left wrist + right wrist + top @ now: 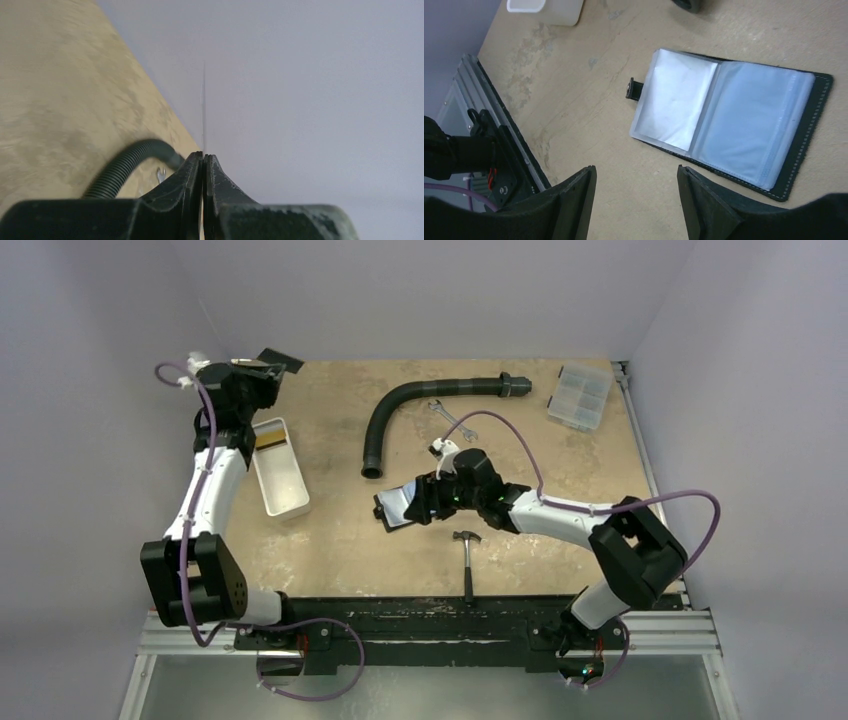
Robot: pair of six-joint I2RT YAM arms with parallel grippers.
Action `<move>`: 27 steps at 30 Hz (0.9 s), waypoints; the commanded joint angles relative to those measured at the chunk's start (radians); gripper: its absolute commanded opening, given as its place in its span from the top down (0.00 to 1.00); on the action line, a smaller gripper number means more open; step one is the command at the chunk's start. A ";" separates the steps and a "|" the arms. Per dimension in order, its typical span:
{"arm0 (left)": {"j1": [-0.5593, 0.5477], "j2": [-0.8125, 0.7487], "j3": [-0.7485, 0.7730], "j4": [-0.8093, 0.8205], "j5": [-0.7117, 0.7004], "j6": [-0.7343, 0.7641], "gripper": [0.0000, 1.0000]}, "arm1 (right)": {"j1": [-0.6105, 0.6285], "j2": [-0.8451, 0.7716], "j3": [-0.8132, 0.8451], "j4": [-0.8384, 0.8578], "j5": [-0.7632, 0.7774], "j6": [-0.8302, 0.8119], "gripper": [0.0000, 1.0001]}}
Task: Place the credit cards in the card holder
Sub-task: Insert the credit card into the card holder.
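My left gripper (pixel 262 367) is raised at the far left corner and shut on a thin dark credit card (pixel 284 360). The left wrist view shows that card edge-on (pixel 203 110), rising from the closed fingertips of the left gripper (pixel 204 156). The black card holder (pixel 398 506) lies open on the table's middle, its glossy pockets facing up (pixel 729 125). My right gripper (pixel 425 502) hovers at its right edge. In the right wrist view the right gripper (pixel 636 172) is open with only bare table between its fingers. Another flat dark and gold card (pixel 268 438) lies in the white tray's far end.
The white tray (pixel 283 485) stands left of centre, its corner (pixel 546 7) also in the right wrist view. A black corrugated hose (pixel 400 405), a wrench (pixel 450 420) and a clear compartment box (pixel 580 397) sit at the back. A hammer (pixel 467 555) lies near the front edge.
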 commanded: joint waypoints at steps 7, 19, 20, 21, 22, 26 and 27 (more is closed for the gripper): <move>-0.498 0.015 -0.075 0.051 0.617 0.936 1.00 | -0.212 -0.393 -0.202 0.128 -0.179 0.073 0.29; -0.578 -0.050 -0.432 0.116 0.556 0.726 1.00 | -0.331 -0.437 -0.307 0.140 -0.264 0.156 0.25; -0.578 -0.046 -0.429 0.091 0.557 0.729 1.00 | -0.331 -0.397 -0.279 0.101 -0.275 0.126 0.25; -0.578 -0.036 -0.421 0.060 0.562 0.739 1.00 | -0.330 -0.353 -0.245 0.069 -0.297 0.095 0.25; -0.578 -0.026 -0.412 0.033 0.559 0.743 1.00 | -0.330 -0.314 -0.219 0.053 -0.318 0.077 0.26; -0.552 -0.040 -0.417 -0.002 0.509 0.726 1.00 | -0.328 -0.188 -0.154 0.122 -0.446 0.106 0.26; -0.530 -0.044 -0.427 -0.002 0.498 0.700 1.00 | -0.328 -0.161 -0.136 0.144 -0.463 0.126 0.26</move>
